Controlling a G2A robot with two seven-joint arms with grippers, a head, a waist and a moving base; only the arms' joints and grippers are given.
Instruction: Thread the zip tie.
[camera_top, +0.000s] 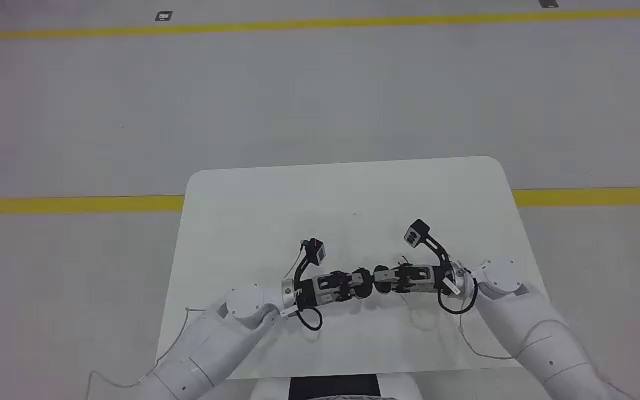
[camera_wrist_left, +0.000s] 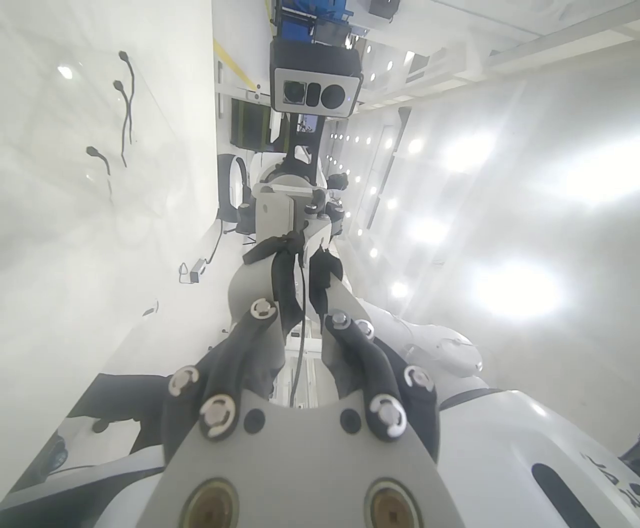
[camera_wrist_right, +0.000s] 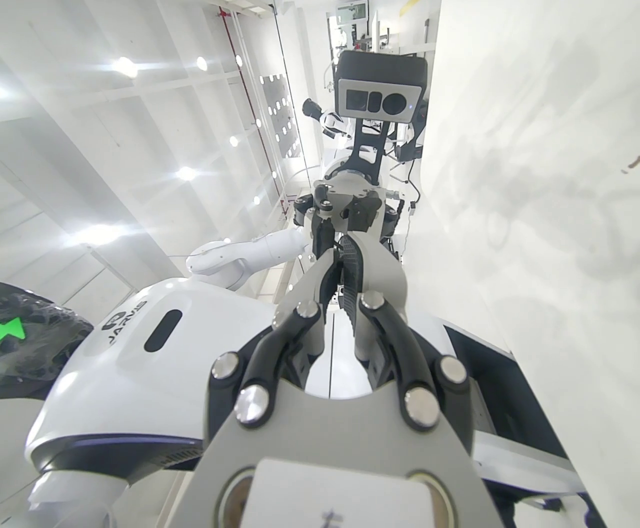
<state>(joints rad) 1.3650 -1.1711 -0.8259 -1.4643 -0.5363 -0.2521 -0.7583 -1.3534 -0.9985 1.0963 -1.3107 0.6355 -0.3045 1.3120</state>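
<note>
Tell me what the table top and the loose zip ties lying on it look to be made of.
Table top: white, smooth, semi-gloss, likely laminate or coated board; it mirrors ceiling lights. Loose zip ties: thin, black, matte, bent, probably flexible plastic such as nylon.

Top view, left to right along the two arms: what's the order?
left arm → left wrist camera → left gripper → right gripper → right wrist camera → right arm. The two grippers point at each other, tips close together, over the white table.
</note>
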